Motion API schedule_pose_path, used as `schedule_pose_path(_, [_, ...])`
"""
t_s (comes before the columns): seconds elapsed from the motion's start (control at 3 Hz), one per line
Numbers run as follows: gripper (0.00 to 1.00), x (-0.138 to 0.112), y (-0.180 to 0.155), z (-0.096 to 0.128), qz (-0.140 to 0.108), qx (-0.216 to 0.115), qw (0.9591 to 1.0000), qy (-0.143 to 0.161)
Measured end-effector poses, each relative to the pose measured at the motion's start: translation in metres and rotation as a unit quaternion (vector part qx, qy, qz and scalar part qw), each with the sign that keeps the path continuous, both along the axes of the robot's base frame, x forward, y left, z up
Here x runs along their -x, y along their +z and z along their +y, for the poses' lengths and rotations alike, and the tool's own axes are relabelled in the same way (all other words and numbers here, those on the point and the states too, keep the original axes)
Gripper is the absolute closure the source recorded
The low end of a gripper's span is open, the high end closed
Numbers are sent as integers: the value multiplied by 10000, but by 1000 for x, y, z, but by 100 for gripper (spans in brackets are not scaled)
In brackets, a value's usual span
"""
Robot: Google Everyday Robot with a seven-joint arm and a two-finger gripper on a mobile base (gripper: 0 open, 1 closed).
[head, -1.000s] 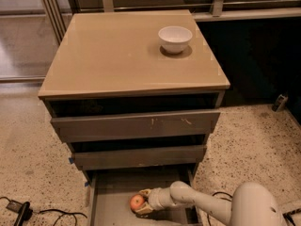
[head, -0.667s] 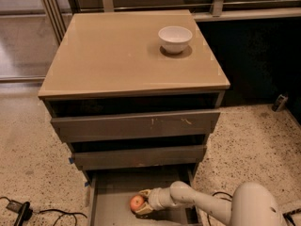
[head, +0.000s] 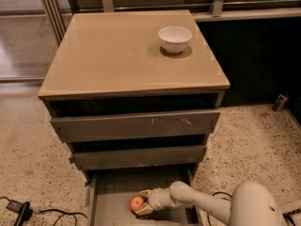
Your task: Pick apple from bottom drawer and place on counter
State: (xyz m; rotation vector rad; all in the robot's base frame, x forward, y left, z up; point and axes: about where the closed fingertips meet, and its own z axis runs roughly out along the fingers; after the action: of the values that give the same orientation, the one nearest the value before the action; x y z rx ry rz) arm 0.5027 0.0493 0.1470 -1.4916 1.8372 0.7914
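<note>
Apple (head: 136, 203), small, red with yellowish patch, sat on drawer (head: 112, 197) floor. Drawer, lowest, was pulled out. Gripper (head: 142, 202) was against apple's right side. Counter (head: 117, 55) glossy tan.

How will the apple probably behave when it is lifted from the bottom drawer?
The apple is round, so it would probably roll on the flat floor of the drawer if nudged. It looks small, so likely light. Its smooth skin may slip in the tool, which is right at it.

apple (head: 137, 203): one
white bowl (head: 175, 38): one
drawers (head: 136, 125): three
desk (head: 117, 60): one
gripper (head: 140, 203): one, in the bottom drawer (head: 110, 206), jaws closed around the apple
</note>
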Motion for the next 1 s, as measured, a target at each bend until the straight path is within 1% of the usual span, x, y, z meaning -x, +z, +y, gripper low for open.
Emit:
schedule_pose_path(0.33, [100, 0, 0, 0, 0, 0, 10000, 0])
schedule_pose_path(0.67, [100, 5, 40, -10, -238, -93, 9997, 62])
schedule_pose_path(1.0, [100, 13, 96, -25, -525, -317, 9980, 151])
